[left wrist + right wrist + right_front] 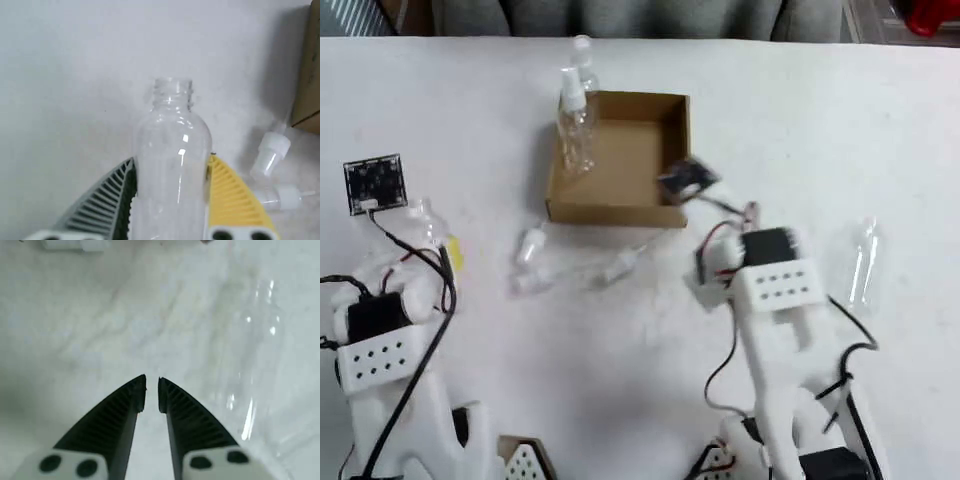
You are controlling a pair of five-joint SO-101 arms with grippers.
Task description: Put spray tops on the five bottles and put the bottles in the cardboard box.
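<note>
Left gripper (171,161) clamped on an uncapped clear bottle (172,125) left of the cardboard box (620,212), right gripper (151,383) closed on nothing beside another bare bottle (863,262), loose spray tops (532,245) in front of the box, one sprayer-topped bottle (575,125) apparently standing inside its corner.

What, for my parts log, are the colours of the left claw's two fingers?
One finger is grey, the other yellow; clearest in the left wrist view.
</note>
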